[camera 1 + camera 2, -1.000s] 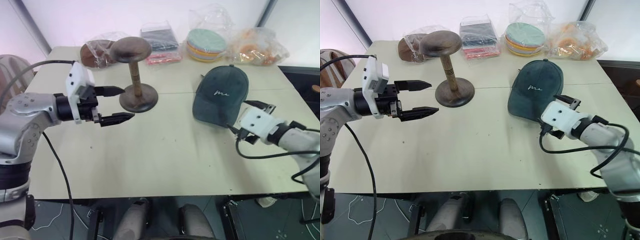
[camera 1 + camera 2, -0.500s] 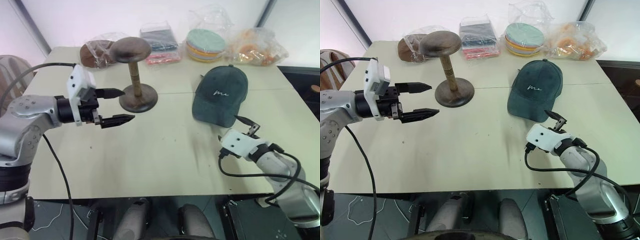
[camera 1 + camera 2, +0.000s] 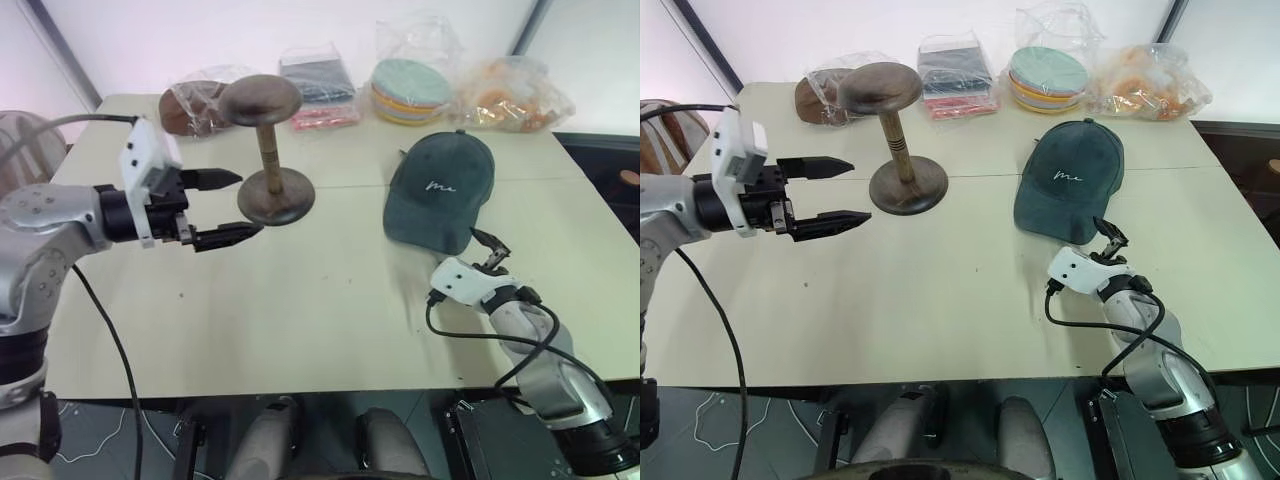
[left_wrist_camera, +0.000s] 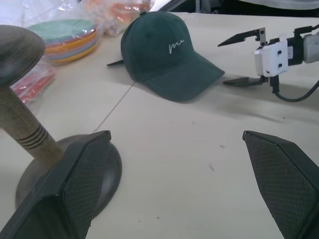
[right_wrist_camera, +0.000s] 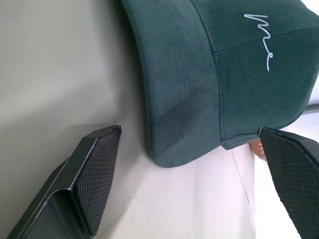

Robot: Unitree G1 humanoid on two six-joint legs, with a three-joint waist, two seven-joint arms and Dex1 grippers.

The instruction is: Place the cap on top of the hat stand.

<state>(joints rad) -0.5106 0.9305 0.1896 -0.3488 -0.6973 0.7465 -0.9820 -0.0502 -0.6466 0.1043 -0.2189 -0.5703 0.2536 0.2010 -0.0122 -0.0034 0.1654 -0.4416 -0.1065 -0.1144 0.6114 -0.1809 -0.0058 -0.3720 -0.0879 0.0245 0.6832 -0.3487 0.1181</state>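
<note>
The right gripper (image 3: pixel 1108 243) sits low over the table (image 3: pixel 300 290) with its two black fingers spread wide and nothing between them, aimed at the near edge of the cap (image 3: pixel 440 190). In the right wrist view the curved brim (image 5: pixel 184 99) lies just ahead of the open fingers, flat on the table and not yet touched. The cap looks like soft brushed fabric, light and floppy in the crown, with the brim its one stiff part; I judge the brim edge the best place to pinch, since the crown would likely collapse and slide. Well off to the left of that claw, the left gripper (image 3: pixel 228 207) hangs above the table, also parted and empty, with the hat stand (image 3: pixel 268 150) just beyond its fingertips, upright on its round base. Farther back lie bagged goods (image 3: pixel 415 85), among them a stack of coloured discs.
</note>
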